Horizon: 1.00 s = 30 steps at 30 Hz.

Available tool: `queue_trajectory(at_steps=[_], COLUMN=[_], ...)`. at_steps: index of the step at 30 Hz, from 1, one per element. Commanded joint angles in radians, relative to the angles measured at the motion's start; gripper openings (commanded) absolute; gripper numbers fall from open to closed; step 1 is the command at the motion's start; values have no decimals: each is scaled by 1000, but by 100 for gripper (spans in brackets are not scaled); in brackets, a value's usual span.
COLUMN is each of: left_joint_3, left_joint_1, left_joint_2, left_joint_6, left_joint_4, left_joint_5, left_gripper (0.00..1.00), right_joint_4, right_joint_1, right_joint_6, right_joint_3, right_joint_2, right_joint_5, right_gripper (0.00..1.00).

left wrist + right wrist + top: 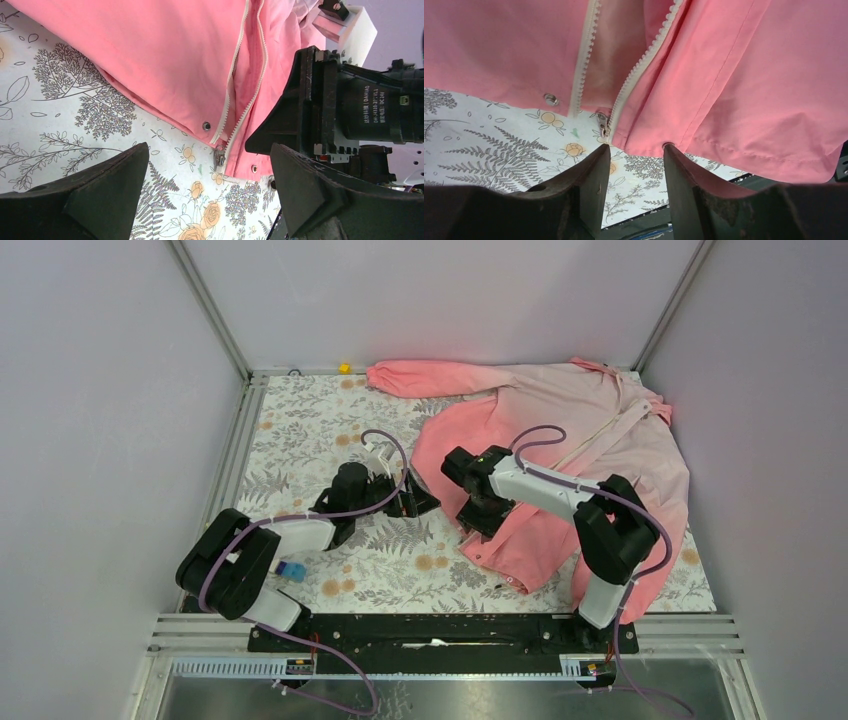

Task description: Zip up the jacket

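Left arm (pixel 300 533) stretched forward-right, jaws spread wide; right arm (pixel 540 488) folded leftward, jaws partly parted

- The table (pixel 300 440) carries a white cloth printed with grey ferns and orange flowers.
- Plain pale lilac walls (pixel 90 390) close it in at 9, 12 and 3 o'clock.
- Silver metal posts (pixel 212 310) rise at the 11 and 1 o'clock corners.
- Ribbed metal rails (pixel 235 455) edge the table at 9 o'clock.
- The light is even and the shadows are soft.
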Motion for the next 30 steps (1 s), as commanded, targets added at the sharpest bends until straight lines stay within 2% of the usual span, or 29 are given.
queue_trajectory(at_steps=[1,8,20,25,30], left_joint_3=[-9,-14,-13,-12,-13], left_joint_1=[-3,-3,-3,-3,-3], left_joint_2=[-28,-32,-25,-17,-15], left_joint_6=[3,3,3,5,10], left_joint_4=[80,85,90,92,106], left_joint_5=[-9,-5,0,-2,7], left_gripper=[99,99,99,99,99], right_joint_4=[-15,-22,151,177,123], right_joint_1=[0,-11,-36,-41,-40], right_joint_6=[52,75,66,36,-32], right_joint_3=[1,19,-106,-139,-142], right_joint_2=[5,71,134,103,-49], right_joint_5=[25,44,19,33,138], right_gripper=[50,48,43,25,13])
